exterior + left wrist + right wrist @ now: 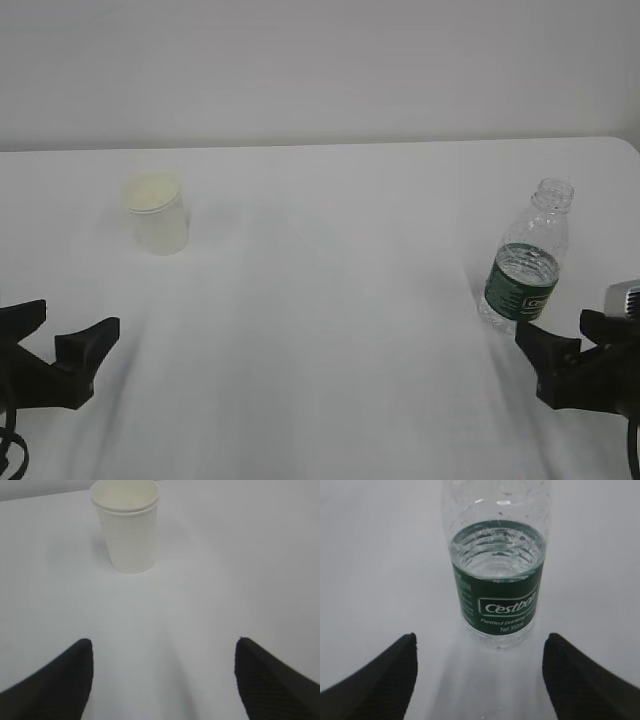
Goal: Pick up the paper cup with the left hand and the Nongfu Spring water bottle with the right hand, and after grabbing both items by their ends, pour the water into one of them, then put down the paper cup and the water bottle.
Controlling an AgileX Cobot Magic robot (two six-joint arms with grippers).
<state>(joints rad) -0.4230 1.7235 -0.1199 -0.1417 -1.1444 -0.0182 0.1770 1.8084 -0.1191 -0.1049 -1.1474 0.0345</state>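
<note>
Exterior view: approach step; both grippers' jaws apart, empty. Advance your left gripper [62, 335] onto paper cup [157, 213], right gripper [560, 350] onto water bottle [526, 257].

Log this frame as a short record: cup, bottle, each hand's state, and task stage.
paper cup: upright on the white table, far left, untouched
water bottle: upright, near right, capless, partly filled, green label
left hand: open, short of the cup, holding nothing
right hand: open, just short of the bottle, not touching
stage: neither item grasped yet
</note>
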